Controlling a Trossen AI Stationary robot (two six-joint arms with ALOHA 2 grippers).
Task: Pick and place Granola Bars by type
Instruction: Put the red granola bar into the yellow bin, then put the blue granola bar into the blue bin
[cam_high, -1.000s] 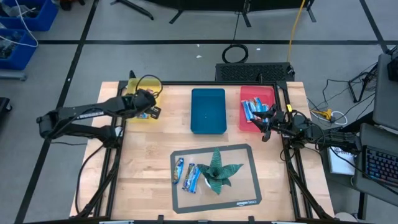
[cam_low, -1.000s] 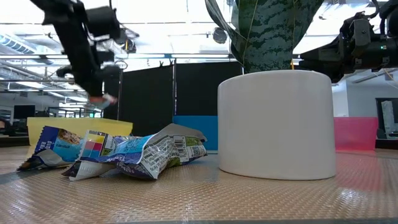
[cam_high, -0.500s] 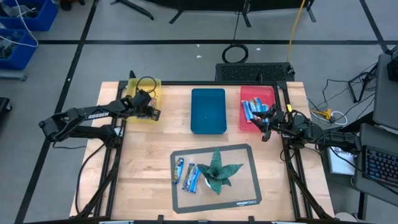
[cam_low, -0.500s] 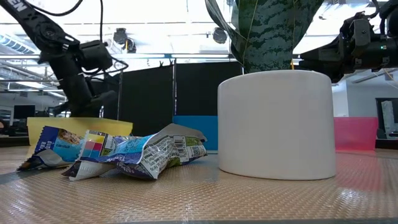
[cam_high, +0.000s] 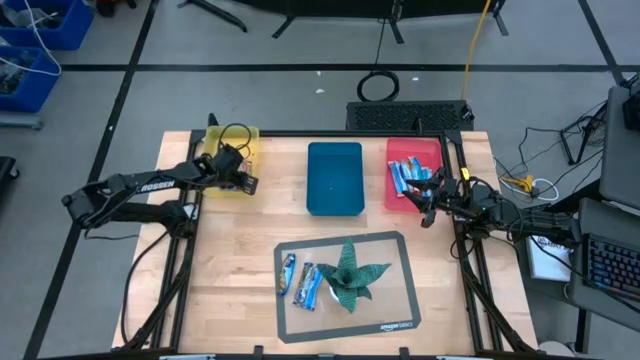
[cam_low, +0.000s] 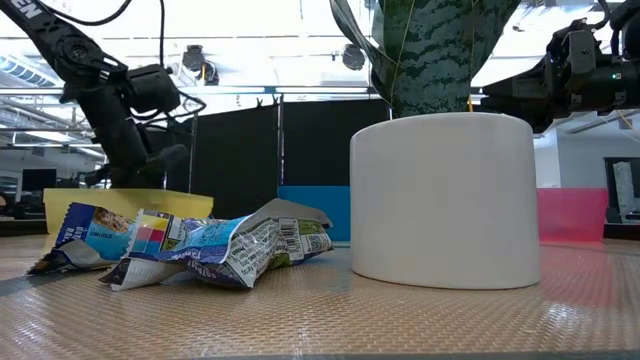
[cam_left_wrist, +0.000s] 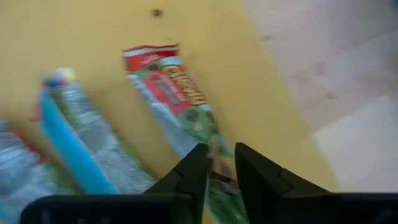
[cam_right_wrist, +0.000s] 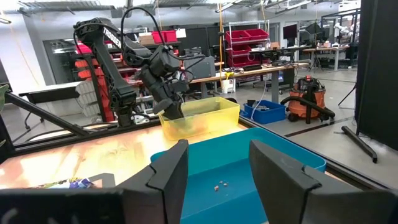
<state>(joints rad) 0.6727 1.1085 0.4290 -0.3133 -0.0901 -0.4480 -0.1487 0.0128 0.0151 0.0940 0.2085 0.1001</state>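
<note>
My left gripper (cam_left_wrist: 221, 155) is down inside the yellow tray (cam_high: 228, 160), by its right wall, with a narrow gap between its fingers. A green-and-red granola bar (cam_left_wrist: 177, 93) lies flat on the tray floor, one end under that gap. A second bar with a blue edge (cam_left_wrist: 81, 137) lies beside it. In the low view the tray wall (cam_low: 130, 205) hides the fingertips. My right gripper (cam_high: 428, 200) waits open at the red tray (cam_high: 412, 150), which holds blue bars (cam_high: 405, 178). More bars (cam_high: 300, 280) lie on the mat. My left gripper comes slanting down from above, and its two fingertips (cam_left_wrist: 196, 165) stand on either side of the green-and-red bar's end (cam_left_wrist: 217, 146). The bar lies flat on the yellow tray's floor. I cannot tell whether the fingers touch it.
A blue tray (cam_high: 334, 178) stands between the yellow and red trays at the far side. A potted plant (cam_high: 350, 270) in a white pot (cam_low: 445, 200) stands on the grey mat near the front, with crumpled bars (cam_low: 200, 245) to its left.
My left gripper has sunk down into the yellow tray, tipping steeper, with a bar at its fingertips, and is now opening. The bar has gone down behind the tray wall in the low view. My right arm has not moved.
</note>
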